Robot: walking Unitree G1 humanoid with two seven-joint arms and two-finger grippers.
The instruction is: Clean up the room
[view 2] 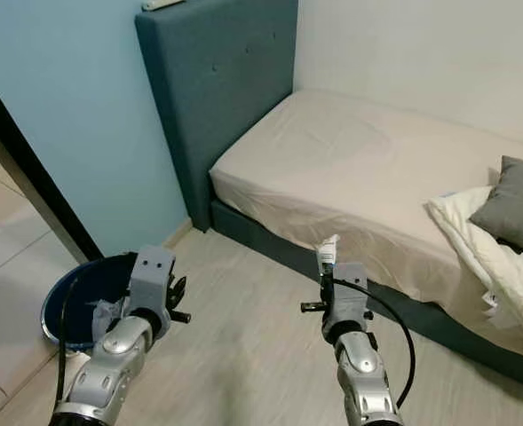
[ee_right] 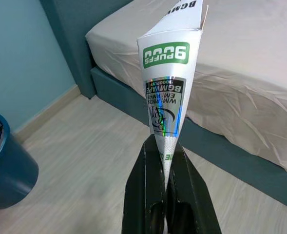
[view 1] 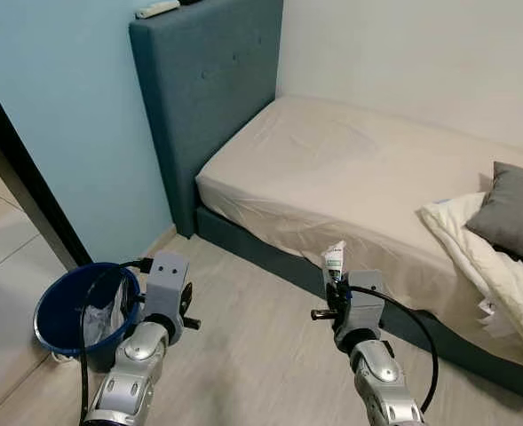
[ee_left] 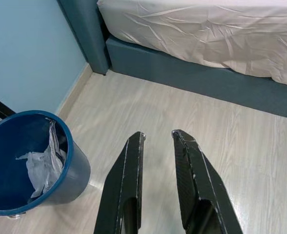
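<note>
The right tool (ee_right: 166, 168) pinches a white-and-green crumpled cardboard box (ee_right: 171, 83), likely bound left for the round blue plastic bin (view 1: 70, 311); the left tool (ee_left: 159, 146) is spread.

Small bedroom with pale wood-look flooring (view 1: 243, 346). Left wall (view 1: 75, 115) is painted light blue, the far wall (view 1: 421, 53) is plain white. A bed (view 1: 350, 177) with a beige fitted sheet sits in the corner on a dark teal base, with a tall padded teal headboard (view 1: 209, 80) against the blue wall. There's a grey pillow (view 1: 512, 211) and a cream blanket (view 1: 483, 266) near the foot end. A dark door frame (view 1: 21, 177) is on the left, with tiled floor (view 1: 3, 248) beyond it. Lighting is soft and even.
</note>
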